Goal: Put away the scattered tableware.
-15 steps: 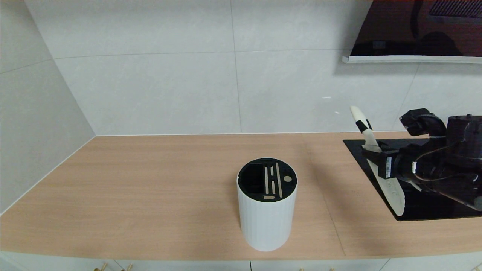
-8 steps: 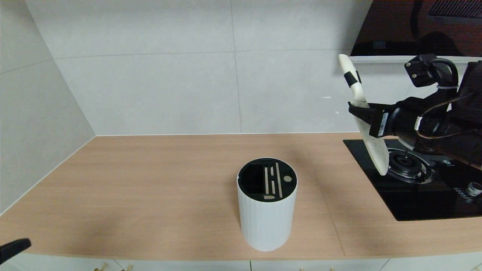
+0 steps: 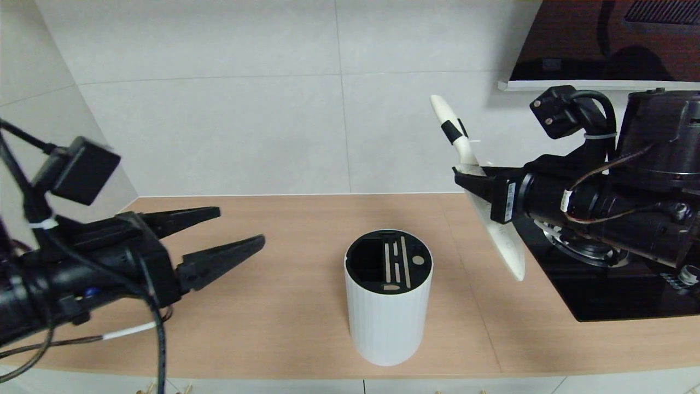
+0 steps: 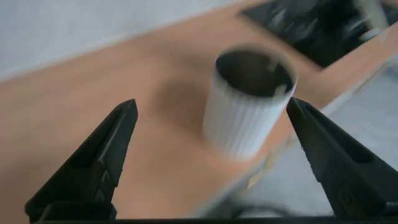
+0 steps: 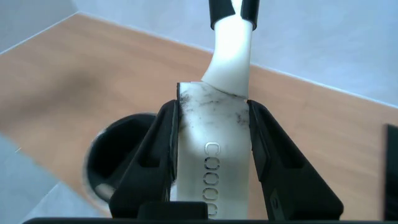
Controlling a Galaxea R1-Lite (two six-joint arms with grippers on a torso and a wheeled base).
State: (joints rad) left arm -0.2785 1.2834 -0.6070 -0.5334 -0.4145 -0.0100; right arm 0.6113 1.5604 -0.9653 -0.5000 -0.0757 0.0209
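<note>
Nearest the front edge of the counter point(image 3: 219, 306) stands the white ribbed holder point(image 3: 388, 306), upright, with its dark slotted top facing up. To its left the left tool point(image 3: 240, 225) hangs above the counter with its fingers spread wide and nothing between them, well apart from the holder. Farther back and to the right, the right tool point(image 3: 484, 189) is clamped on the blade of a white knife point(image 3: 506, 246). The knife is held in the air, tilted, with its handle up and its tip down, beside the holder and not over it. To the right of it lies the black cooktop point(image 3: 601, 301). The task looks about half done: the knife is picked up and carried, but aligning it with a slot, lowering it and letting go remain.
</note>
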